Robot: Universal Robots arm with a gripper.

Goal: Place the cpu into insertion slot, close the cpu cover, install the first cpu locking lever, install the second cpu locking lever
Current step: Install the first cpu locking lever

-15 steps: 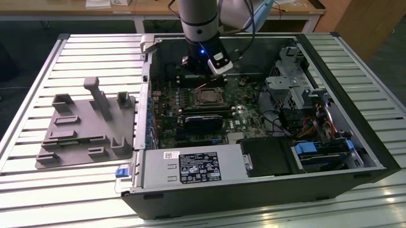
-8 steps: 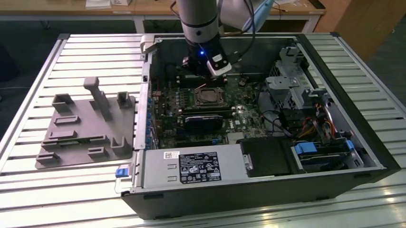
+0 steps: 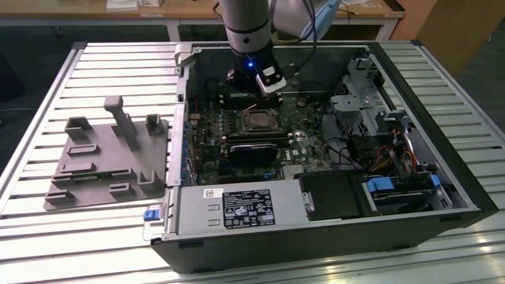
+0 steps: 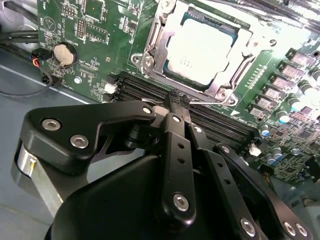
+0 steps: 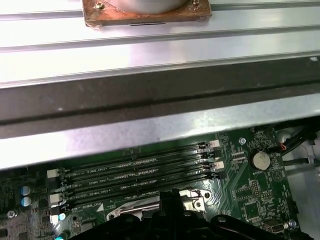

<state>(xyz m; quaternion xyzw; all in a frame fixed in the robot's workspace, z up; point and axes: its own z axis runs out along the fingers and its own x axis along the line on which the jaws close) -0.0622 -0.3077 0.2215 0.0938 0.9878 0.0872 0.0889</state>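
tabletop (image 3: 47, 77): carried an open computer case (image 3: 410, 177) across its middle and toward the edge at the exterior view's right, and a grey moulded fixture (image 3: 106, 160) near the edge at the exterior view's left.
cpu (image 4: 200, 47): lay flat and square in the insertion slot (image 4: 145, 61), pale metal top up, inside the case on the side nearer the tabletop's far edge.
cpu cover (image 4: 247, 54): looked folded down around the cpu, with the chip's top showing through its square window in the second wrist view.
locking levers: could not be judged latched or loose; a thin strip of metal ran along the cover's edge beside the memory slots (image 5: 135, 172), too slight to read.
gripper (image 4: 177, 102): hung low over the green motherboard (image 4: 100, 40), tips just beside the slot's rim on the memory-slot side; contact with the rim could not be made out.
jaws: appeared drawn fully together, with nothing seen held between them.
done, as a judgement: placing the cpu, clearly; closing the cover, very likely.
left, as a judgement: probably one or both levers, since neither showed plainly hooked down; work seemed to stand at the lever stage, past the halfway mark.
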